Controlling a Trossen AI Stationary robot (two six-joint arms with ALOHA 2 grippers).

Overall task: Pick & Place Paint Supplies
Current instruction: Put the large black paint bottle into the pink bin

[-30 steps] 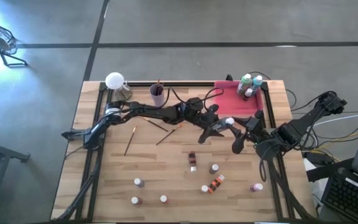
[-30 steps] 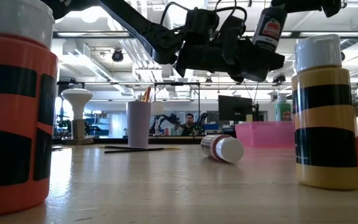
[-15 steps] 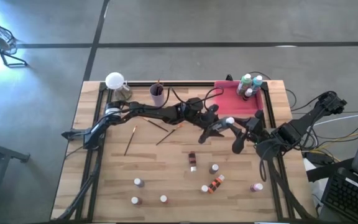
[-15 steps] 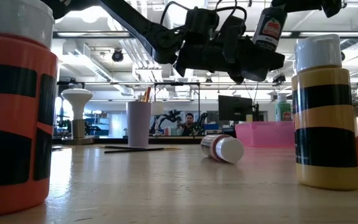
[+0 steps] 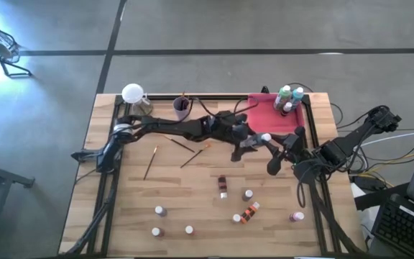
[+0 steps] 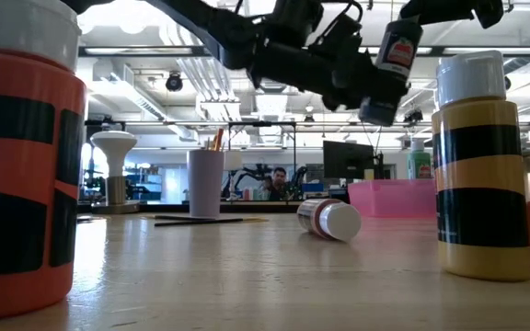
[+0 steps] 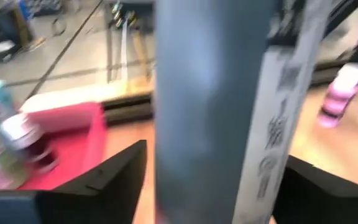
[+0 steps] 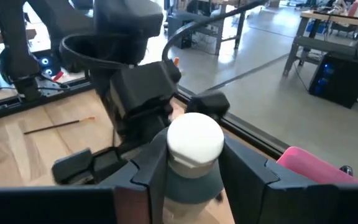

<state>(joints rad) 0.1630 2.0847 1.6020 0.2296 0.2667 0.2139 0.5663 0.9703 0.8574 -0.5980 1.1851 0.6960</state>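
Twelve paint bottles [image 5: 223, 185], three brushes [image 5: 150, 162].

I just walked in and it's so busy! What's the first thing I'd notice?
Two dark arms meet above the table's middle: the right gripper holds a grey white-capped paint bottle, and the left gripper is open beside it. Close to the low camera stand an orange bottle and a yellow bottle.

Bright even daylight, glare at the high view's corner, left wrist view motion-blurred.
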